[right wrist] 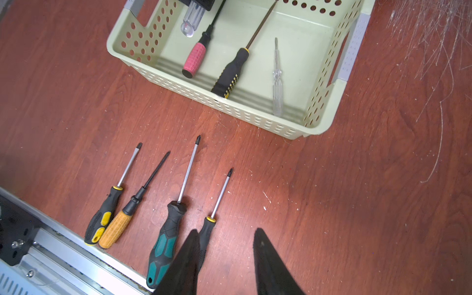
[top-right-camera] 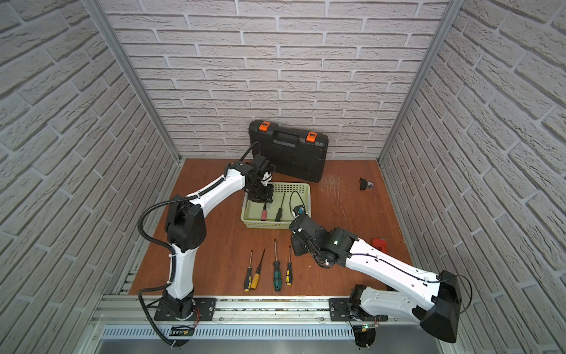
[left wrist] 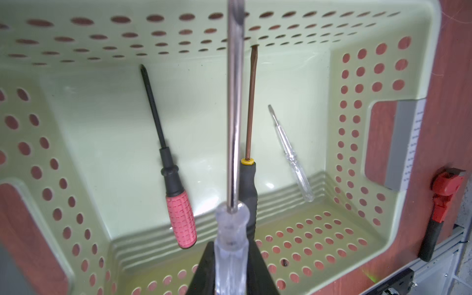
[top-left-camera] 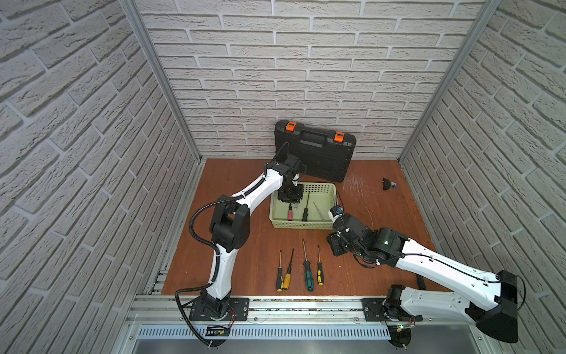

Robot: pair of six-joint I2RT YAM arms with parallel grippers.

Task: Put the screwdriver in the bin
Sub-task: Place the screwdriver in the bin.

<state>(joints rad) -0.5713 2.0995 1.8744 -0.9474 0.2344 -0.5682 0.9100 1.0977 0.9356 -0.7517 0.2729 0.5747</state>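
The left gripper (left wrist: 231, 255) is clamping the clear handle of the screwdriver (left wrist: 235, 102) from both sides. It is hanging inside the bin (top-left-camera: 301, 227) near its 10 o'clock corner. The tool appears to be riding above the floor rather than resting on it.

The step in hand looks like the release. The next move is calling for little more than parting the jaws, perhaps after easing lower so the tool is not bouncing.

Three tools are already lying in the bin. The pink driver (left wrist: 180, 219) is sitting just below the held one, the black driver (left wrist: 249, 189) is beside it towards 3 o'clock, and a small clear tester (left wrist: 293, 158) is lying further that way. The drop is likely landing on or against the pink one. The free floor is lying at 3 o'clock, beyond the tester.

The perforated walls are standing close around the gripper at 9 and 12 o'clock, and the toolcase (top-left-camera: 315, 150) is rising just behind. Straight up is therefore looking like the cleanest way out.

The right gripper (right wrist: 226, 231) is hovering off the bin's 5 o'clock corner with jaws apart and nothing between them. It is well above and to the right of the slim driver (right wrist: 208, 229), which is lying with three others on the table (top-left-camera: 245, 184). That side of the board is lying open.
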